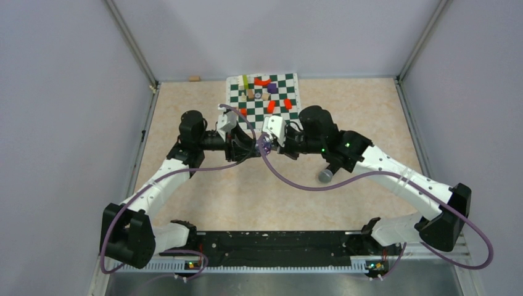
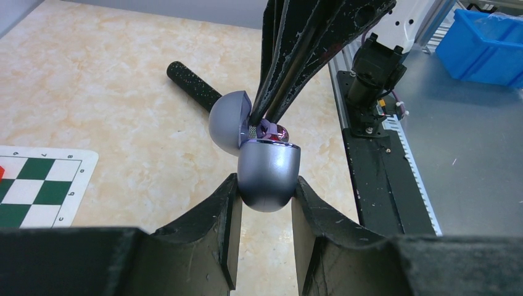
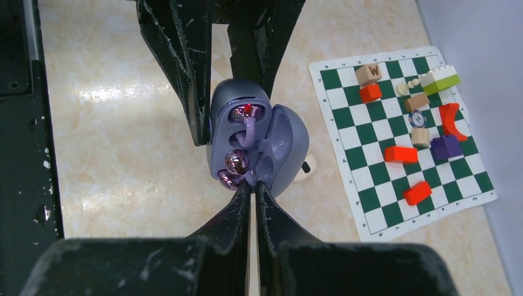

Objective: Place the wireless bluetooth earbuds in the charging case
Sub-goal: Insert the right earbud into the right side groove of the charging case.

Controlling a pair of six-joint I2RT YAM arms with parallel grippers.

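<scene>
The charging case (image 2: 268,172), a rounded grey-lilac shell, is held off the table with my left gripper (image 2: 265,185) shut on its base. Its lid (image 2: 227,120) stands open. In the right wrist view the case (image 3: 280,139) shows its two sockets. One purple earbud (image 3: 247,116) sits in the upper socket. A second glossy earbud (image 3: 236,161) lies at the lower socket, and my right gripper (image 3: 254,185) is shut with its tips on that earbud's stem. From above, both grippers (image 1: 262,145) meet mid-table.
A green-and-white chess mat (image 1: 262,92) with red, purple and wooden blocks lies at the back. A black microphone (image 1: 325,176) rests under the right arm, its handle (image 2: 194,83) behind the case. The black rail (image 2: 376,166) runs along the near edge.
</scene>
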